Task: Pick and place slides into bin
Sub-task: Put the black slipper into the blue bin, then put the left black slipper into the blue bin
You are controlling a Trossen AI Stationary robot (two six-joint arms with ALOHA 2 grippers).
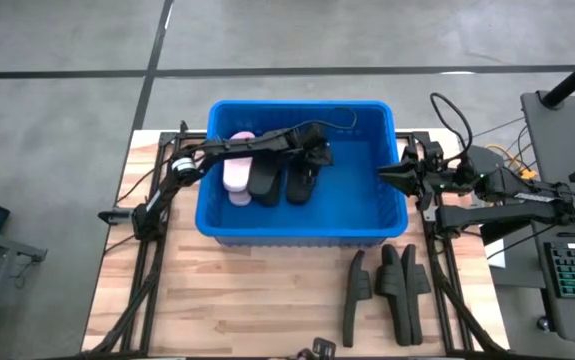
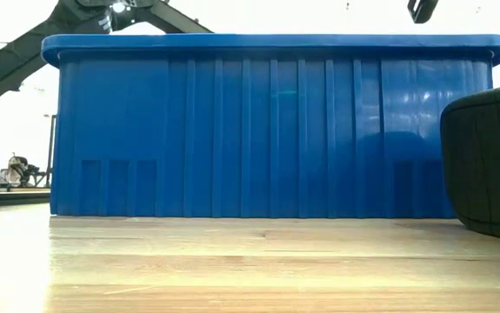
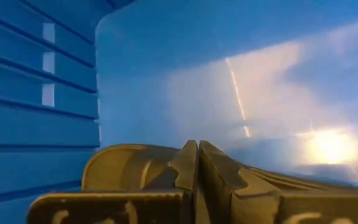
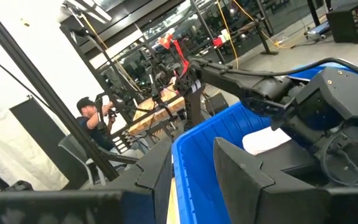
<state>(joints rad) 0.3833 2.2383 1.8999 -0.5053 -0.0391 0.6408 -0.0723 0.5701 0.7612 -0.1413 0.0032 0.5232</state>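
A: Entry, left pincer (image 1: 317, 152). It sits down inside the bin (image 1: 387, 225), toward the middle. In the left wrist view its two fingers (image 3: 188, 168) lie pressed together with nothing between them. A black slide (image 1: 300, 180) lies directly under it on the bin floor.

B: So no grip. My reading: that slide is delivered and the arm is reaching in only because the bin walls are tall.

A: Agreed, as a judgement. Beside that slide, toward the left arm's side, are another black slide (image 1: 264, 178) and a pale pink pair (image 1: 236, 170), all packed close together at one end of the bin. The rest of the floor is bare blue.

B: Right pincer (image 1: 385, 175)?

A: Hovering just over the bin rim on the right arm's side, pointing inward. The right wrist view shows its fingers (image 4: 241, 168) spread apart, holding nothing. It looks parked clear of the left arm's reach, to avoid a collision inside the bin.

B: What is left?

A: Black slides (image 1: 387, 290) lie on the wooden worktop (image 1: 247, 300) outside the bin, near the right arm's corner, standing on edge and two of them together, the other a little apart. One of them fills the edge of the low view (image 2: 489, 165). Being nearest the right arm, they seem its job next. A person (image 4: 94, 118) is in the room beyond.
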